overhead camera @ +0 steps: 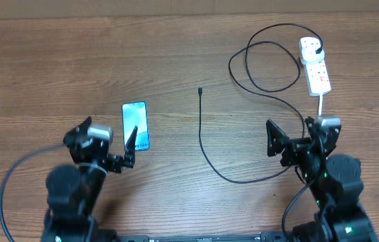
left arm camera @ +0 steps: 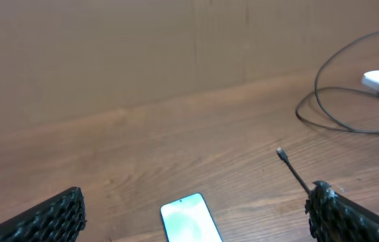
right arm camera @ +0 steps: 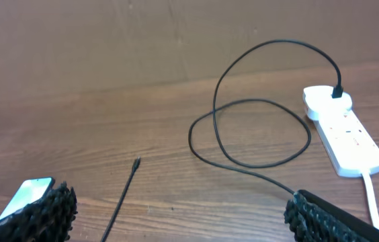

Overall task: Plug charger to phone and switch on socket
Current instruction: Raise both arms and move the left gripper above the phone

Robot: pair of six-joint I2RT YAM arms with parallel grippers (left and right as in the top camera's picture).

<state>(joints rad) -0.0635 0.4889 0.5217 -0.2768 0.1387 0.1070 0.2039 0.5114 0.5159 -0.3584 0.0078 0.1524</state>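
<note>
Phone flat, long axis front-to-back

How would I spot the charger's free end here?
Find the white power strip at the table's far right; a thin black cable is plugged into it. Follow its loops to mid-table: the small connector tip lies alone on bare wood, right of the phone.

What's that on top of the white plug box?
A small black plug sits in the far end of the white oblong power strip. Its thin black cable loops away from there. The part of it pushed inside the strip is covered.
</note>
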